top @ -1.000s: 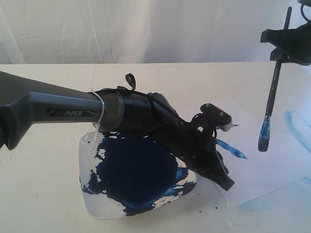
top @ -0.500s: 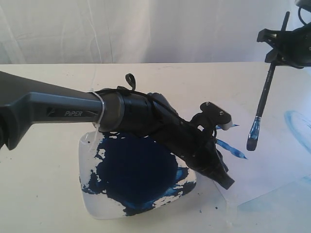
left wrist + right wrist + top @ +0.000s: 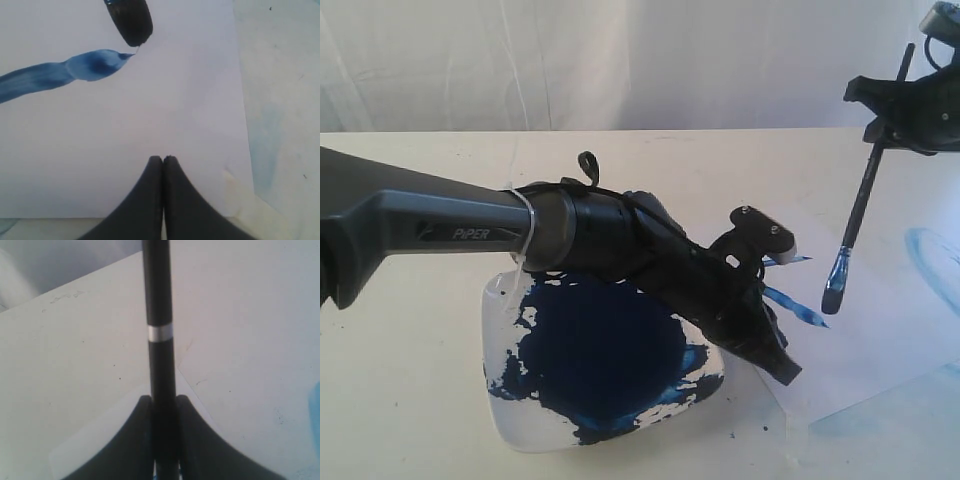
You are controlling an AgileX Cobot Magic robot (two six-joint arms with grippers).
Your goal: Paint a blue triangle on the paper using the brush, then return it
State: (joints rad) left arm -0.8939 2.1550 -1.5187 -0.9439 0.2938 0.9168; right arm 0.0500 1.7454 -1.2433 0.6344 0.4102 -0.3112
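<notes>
Black brush (image 3: 158, 300) gripped by right jaws; only wrist view shows left jaws closed.

My left arm (image 3: 420, 215): grey link, white PiPER lettering, white zip tie (image 3: 525, 235), black cable-wrapped wrist, screws on wrist bracket (image 3: 760, 232). My left claw (image 3: 163, 160) and right claw (image 3: 163, 399): matte black, tapered fingers.

The left arm (image 3: 470, 225) overhangs the plate (image 3: 510, 425); paper (image 3: 885, 335) beyond lies open.

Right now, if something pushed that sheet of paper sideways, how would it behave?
Probably floppy and light: the paper looks thin and lies flat. On the smooth table it would likely slide or wrinkle. The blue stroke looks fresh, so it may smear.
</notes>
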